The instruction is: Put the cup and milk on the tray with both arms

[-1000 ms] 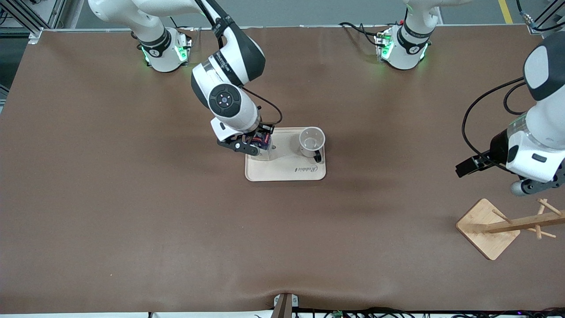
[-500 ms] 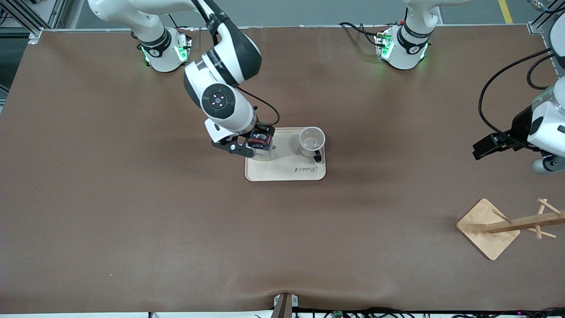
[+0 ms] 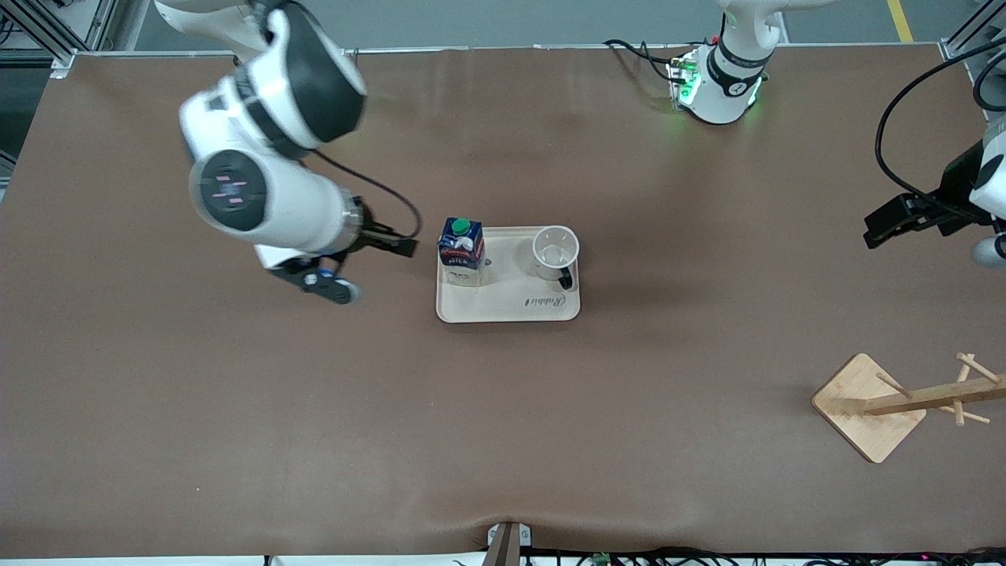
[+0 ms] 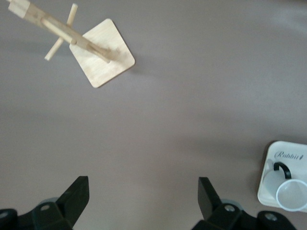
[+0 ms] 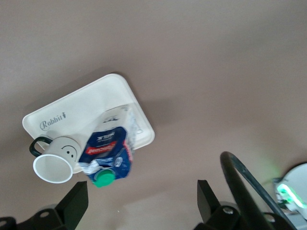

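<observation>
— Standing where, the milk carton (image 3: 461, 251) and the smiley mug (image 3: 555, 251)?
— Both sitting upright on the cream tray (image 3: 508, 308), carton at the end toward the right arm, mug at the end toward the left arm, apart from each other.
— Gripping anything?
— Nothing. Right gripper (image 3: 357, 267) hanging over bare table beside the tray, fingers (image 5: 74, 205) spread apart. Left gripper (image 3: 927, 228) waiting over the left arm's end of the table, fingers (image 4: 76, 194) also spread. Wooden mug rack (image 3: 904, 401) standing nearer the front camera.
</observation>
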`<state>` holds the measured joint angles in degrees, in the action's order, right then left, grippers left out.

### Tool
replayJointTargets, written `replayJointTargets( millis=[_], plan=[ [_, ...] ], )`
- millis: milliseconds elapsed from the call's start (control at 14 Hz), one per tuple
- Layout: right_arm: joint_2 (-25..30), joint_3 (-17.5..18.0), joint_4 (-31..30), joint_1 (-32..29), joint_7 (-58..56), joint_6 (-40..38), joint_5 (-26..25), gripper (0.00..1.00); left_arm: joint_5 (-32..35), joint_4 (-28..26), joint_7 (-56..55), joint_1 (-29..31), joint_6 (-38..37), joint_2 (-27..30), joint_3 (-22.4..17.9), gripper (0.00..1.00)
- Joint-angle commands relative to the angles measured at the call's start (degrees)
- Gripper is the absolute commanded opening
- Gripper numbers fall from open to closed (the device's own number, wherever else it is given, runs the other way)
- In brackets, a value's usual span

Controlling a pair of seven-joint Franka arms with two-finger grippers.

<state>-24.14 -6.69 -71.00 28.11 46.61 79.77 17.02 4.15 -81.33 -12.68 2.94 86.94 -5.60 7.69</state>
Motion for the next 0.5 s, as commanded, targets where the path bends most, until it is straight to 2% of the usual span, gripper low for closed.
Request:
replayJointTargets(
  millis=[0,143,286,357,429],
  plan=[
    [-0.38,0.45,6.03,-4.36,-1.69,-7.94,0.73,1.00,0.25,-4.96,2.83,-3.09,-0.81,4.79,-3.37,1.00],
    [0.05,0.71,6.22,-9.80,-5.09,-10.24,0.99,1.00,-0.19,-6.55,3.01,-6.70,-0.72,6.29,-7.06,1.00],
    [1.90,0.36,6.05,-14.99,-14.74,-12.09,0.21,1.00,-0.11,-9.36,3.01,-8.29,-0.28,8.40,-8.39,1.00],
    [2.69,0.36,6.05,-17.28,-19.84,-11.92,-2.84,1.00,-0.19,-9.11,3.01,-8.38,-0.28,8.32,-8.39,1.00],
    [3.91,0.44,5.96,-18.52,-25.63,-11.14,-8.01,1.00,-0.19,-8.93,3.01,-8.39,-0.19,8.06,-8.39,1.00]
  ],
)
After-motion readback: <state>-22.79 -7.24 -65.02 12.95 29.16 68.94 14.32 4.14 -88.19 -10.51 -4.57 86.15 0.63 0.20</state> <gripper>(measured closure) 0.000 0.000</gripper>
